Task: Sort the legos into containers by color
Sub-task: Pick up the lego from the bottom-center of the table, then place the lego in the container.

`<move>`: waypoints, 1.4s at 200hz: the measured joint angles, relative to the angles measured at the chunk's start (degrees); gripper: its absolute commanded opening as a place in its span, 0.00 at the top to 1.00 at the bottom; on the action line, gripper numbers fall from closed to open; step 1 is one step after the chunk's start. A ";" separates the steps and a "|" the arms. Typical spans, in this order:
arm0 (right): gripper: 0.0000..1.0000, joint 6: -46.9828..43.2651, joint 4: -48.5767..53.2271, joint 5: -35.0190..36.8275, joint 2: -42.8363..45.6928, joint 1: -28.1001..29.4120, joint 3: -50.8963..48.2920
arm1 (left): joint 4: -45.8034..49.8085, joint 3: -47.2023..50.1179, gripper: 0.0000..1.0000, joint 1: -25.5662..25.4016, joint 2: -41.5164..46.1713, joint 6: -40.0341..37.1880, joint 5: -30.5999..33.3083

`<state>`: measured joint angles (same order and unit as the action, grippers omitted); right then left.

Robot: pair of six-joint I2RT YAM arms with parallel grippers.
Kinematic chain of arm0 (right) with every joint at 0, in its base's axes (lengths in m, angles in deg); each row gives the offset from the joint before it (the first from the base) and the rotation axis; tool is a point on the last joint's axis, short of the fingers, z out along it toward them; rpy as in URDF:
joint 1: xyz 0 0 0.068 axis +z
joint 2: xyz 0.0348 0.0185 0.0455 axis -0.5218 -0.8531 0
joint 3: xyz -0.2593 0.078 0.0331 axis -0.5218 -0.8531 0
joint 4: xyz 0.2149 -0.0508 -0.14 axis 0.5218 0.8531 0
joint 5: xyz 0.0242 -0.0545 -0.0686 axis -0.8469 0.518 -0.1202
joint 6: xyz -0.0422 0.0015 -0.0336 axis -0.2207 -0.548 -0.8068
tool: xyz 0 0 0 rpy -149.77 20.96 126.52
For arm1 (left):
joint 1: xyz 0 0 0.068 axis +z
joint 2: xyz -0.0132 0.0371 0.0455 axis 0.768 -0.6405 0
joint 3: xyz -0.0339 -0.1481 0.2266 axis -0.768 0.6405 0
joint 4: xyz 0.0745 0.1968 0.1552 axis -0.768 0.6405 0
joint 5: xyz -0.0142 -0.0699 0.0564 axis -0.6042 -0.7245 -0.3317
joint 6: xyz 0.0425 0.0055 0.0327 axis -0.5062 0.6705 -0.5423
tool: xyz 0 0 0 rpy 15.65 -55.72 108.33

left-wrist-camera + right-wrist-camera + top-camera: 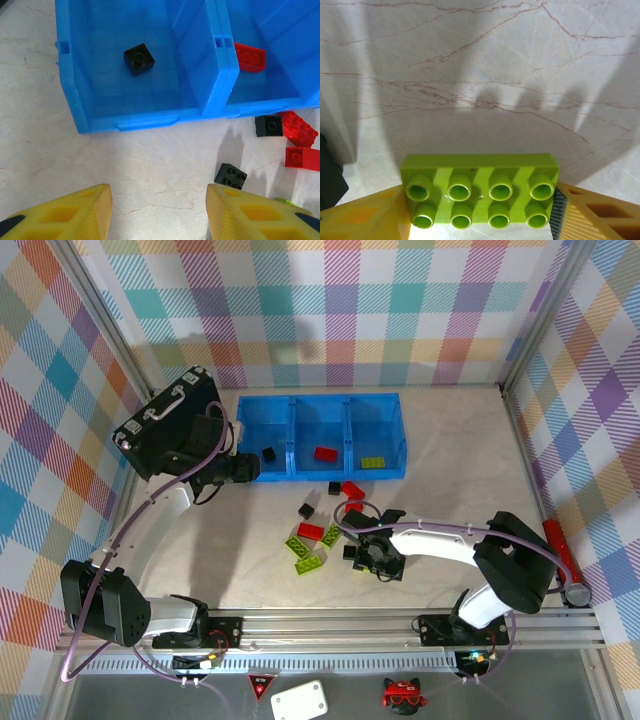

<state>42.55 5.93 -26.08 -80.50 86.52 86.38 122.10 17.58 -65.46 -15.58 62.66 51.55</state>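
Right gripper (480,202) low on the table near the bases, yellow fingers (365,215) bracketing the short ends of a lime-green eight-stud brick (480,172), likely to lift it endwise; whether they pinch it yet, cannot tell. At its 10 o'clock, loose legos (310,531), red, black and green, lie unsorted. Farther out, left gripper (159,200) hangs apart and empty at 8 o'clock of the blue tray (145,120), whose left compartment holds a black brick (139,58), the middle a red brick (250,56).
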 measured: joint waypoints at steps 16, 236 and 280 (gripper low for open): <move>0.34 -0.11 0.22 0.02 0.00 -0.02 0.13 | 0.00 0.00 0.47 0.00 0.00 -0.02 0.00; 0.36 -28.96 5.86 -3.50 -21.49 -29.66 47.08 | 0.39 0.00 0.47 0.00 -0.24 -0.26 1.07; 0.36 -30.88 6.32 -4.74 -30.80 -32.52 56.30 | 0.42 0.00 0.48 0.00 -0.68 -0.87 1.51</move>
<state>11.66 12.25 -30.82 -111.30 54.00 142.68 122.52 17.58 -65.46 -16.26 61.78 53.06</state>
